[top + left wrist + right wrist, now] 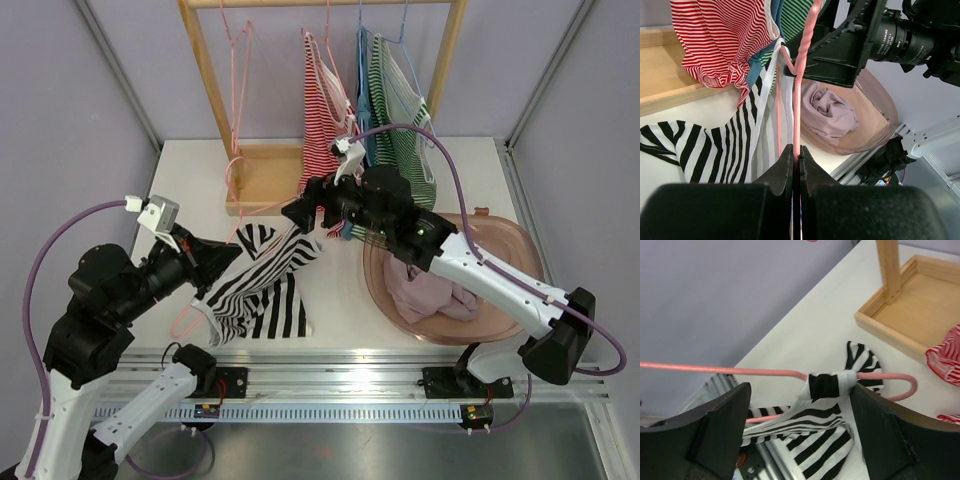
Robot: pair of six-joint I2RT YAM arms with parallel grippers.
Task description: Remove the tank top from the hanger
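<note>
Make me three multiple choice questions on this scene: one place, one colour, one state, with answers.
1. The lilac garment lies: A in the wooden tray, B in the pink basin, C on the rail.
2. The tank top on the table is striped: A red-white, B green-white, C black-white.
3. The left hand is: A open, B shut on the pink hanger, C shut on a sock.
B, it is bunched inside the basin; C, black and white bands show; B, it clamps the hanger.
</note>
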